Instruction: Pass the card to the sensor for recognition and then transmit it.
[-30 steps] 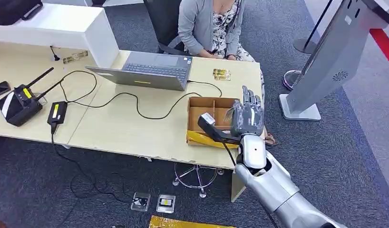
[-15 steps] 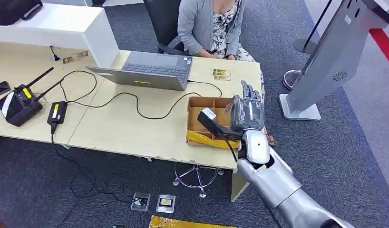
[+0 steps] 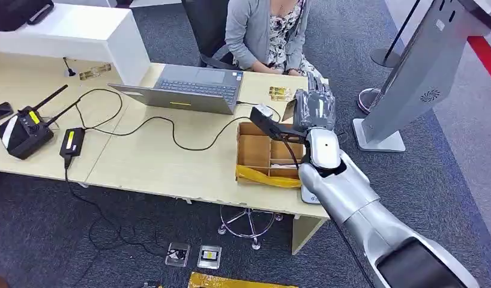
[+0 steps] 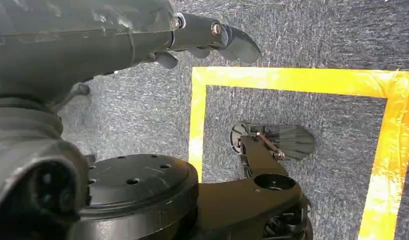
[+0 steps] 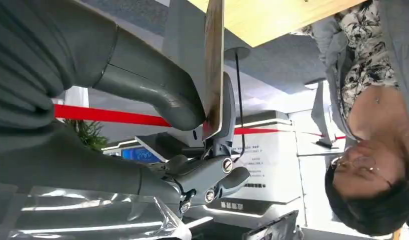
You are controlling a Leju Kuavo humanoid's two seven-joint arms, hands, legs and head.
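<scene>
Brown cardboard box point(image 3: 255, 157) with yellow tape — grey laptop point(image 3: 192, 90), pale wood desk point(image 3: 159, 162), dark grey carpet point(image 3: 459, 150)

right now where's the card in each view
Head view: the card is a thin sliver edge-on at the right hand, above the cardboard box, near the desk's far right corner.
Left wrist view: not in it; grey carpet and yellow floor tape.
Right wrist view: the card is seen edge-on, pinched between thumb and fingers.
Shared landmark: the seated person, also in the right wrist view.
</scene>
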